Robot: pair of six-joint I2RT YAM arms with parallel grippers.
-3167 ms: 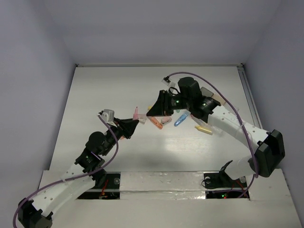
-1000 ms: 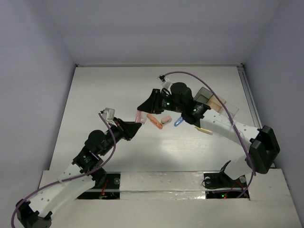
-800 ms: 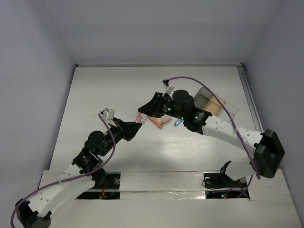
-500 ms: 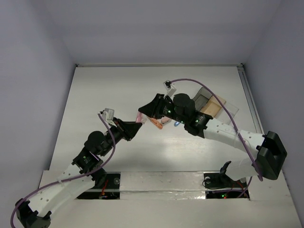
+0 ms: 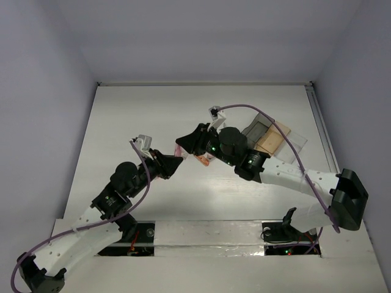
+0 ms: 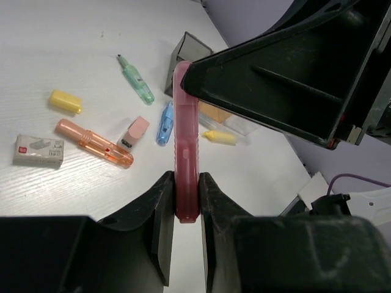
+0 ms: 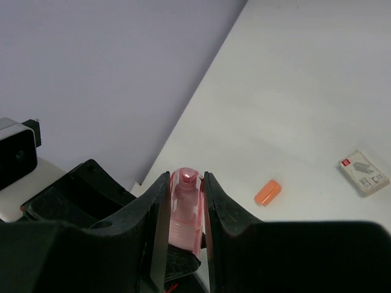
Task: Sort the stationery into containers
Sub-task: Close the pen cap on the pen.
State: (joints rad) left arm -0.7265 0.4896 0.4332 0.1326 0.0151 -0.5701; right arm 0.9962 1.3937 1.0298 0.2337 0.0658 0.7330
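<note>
A translucent pink piece of stationery (image 6: pixel 186 146) is held off the table by both arms. My left gripper (image 6: pixel 185 201) is shut on its lower end. My right gripper (image 7: pixel 184 178) is shut on its upper, capped end (image 7: pixel 186 201). In the top view the two grippers meet tip to tip, left gripper (image 5: pixel 176 161) and right gripper (image 5: pixel 182 145), with the pink piece (image 5: pixel 178 152) between them. The containers (image 5: pixel 270 135) stand at the back right, apart from both grippers. An orange piece (image 6: pixel 95 143) and a grey-white block (image 6: pixel 38 151) lie on the table below.
In the left wrist view, loose on the table lie a green piece (image 6: pixel 137 79), a yellow cap (image 6: pixel 65 101), a small pink piece (image 6: pixel 134 132), a blue piece (image 6: pixel 165 122) and a yellow piece (image 6: pixel 219 136) beside the smoky dark bin (image 6: pixel 189 55). An orange highlighter (image 7: pixel 268 191) lies further left.
The right arm's wrist has swung nearer and leftward, uncovering the bins. The left gripper has shifted slightly right. Both stay closed on the pink piece.
</note>
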